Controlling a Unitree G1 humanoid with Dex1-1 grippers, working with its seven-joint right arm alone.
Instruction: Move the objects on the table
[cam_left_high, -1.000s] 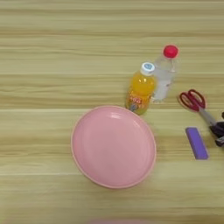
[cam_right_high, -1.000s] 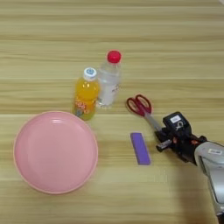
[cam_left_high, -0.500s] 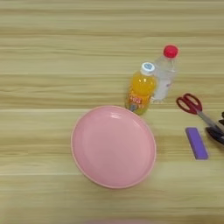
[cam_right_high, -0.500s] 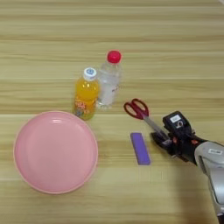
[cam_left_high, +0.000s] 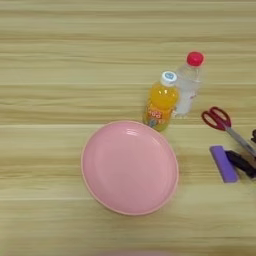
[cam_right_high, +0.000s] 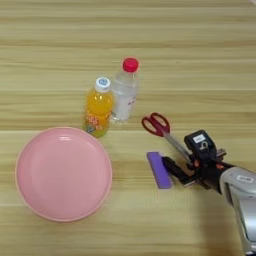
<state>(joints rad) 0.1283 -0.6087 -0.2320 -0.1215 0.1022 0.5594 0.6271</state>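
The gripper (cam_right_high: 181, 162) is open at the scissors' blades; their long axis is running up-left from it, handles leading toward the bottles.

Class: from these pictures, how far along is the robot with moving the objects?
Done: nothing evident; pink plate lies bare, juice bottle and red-capped bottle stand behind it. In hand: right gripper at the scissors' blade end, beside a purple block. Left: seemingly every object.
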